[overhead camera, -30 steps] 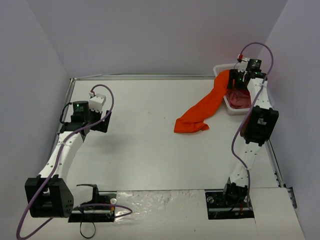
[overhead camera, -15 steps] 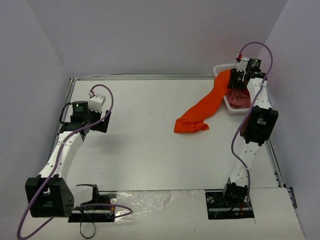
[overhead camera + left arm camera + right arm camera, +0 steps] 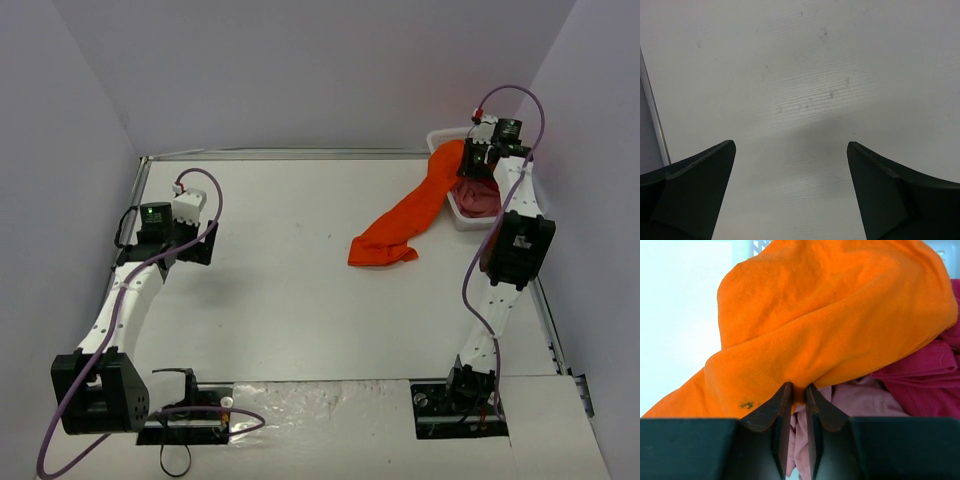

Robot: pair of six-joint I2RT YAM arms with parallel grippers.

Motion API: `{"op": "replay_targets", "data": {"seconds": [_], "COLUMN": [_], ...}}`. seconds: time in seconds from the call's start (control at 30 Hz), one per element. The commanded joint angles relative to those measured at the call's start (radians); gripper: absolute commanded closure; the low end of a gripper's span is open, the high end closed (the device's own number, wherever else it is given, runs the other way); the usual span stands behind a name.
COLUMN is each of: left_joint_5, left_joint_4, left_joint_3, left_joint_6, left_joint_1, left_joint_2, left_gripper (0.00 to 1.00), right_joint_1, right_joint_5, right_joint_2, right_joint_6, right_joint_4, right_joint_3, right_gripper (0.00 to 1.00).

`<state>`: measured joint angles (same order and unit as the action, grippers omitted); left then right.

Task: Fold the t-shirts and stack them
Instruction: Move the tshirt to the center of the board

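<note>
**Orange shirt pinched at basket, tail on counter**

Your right hand [image 3: 798, 390]: fingers all but closed, pinching a fold of the bright orange cloth t-shirt [image 3: 830, 325]. That shirt drapes from the white plastic lattice basket [image 3: 463, 217] onto the white counter [image 3: 300, 290], its lower end bunched there. In the basket: crimson red t-shirt [image 3: 925, 385], dusty pink t-shirt [image 3: 860, 400]. Your left hand [image 3: 790, 150]: spread wide, holding nothing, over the counter well apart from the shirts.

The left gripper [image 3: 790, 143] hangs over the white table [image 3: 805, 65]. Its 2 dark fingers [image 3: 690, 192] are spread far apart, with the table showing between them. The table has a few tiny specks and faint marks [image 3: 815, 97] on it, and along its left edge runs a thin shiny strip [image 3: 654, 120] with a grey wall [image 3: 646, 145] just past it.
</note>
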<state>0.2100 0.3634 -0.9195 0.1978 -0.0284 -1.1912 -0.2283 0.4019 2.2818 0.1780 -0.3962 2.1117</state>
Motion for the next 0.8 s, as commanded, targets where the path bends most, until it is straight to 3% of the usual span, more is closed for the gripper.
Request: {"op": "replay_targets", "data": {"seconds": [0.0, 0.27, 0.77], "left_joint_5": [0.015, 0.025, 0.034], "left_joint_4": [0.003, 0.005, 0.002], "left_joint_3": [-0.013, -0.012, -0.015], "left_joint_6": [0.002, -0.001, -0.001], "left_joint_1": [-0.007, -0.013, -0.013], "left_joint_2": [0.005, 0.013, 0.005], "left_gripper": [0.06, 0.06, 0.06], "right_joint_1": [0.001, 0.001, 0.047], "right_joint_5": [0.021, 0.015, 0.008], "right_joint_2": [-0.007, -0.039, -0.278], "right_joint_6": [-0.003, 0.002, 0.031], "right_joint_4": [0.007, 0.007, 0.005], "right_joint_3": [0.024, 0.011, -0.032], "right_gripper": [0.88, 1.00, 1.00]}}
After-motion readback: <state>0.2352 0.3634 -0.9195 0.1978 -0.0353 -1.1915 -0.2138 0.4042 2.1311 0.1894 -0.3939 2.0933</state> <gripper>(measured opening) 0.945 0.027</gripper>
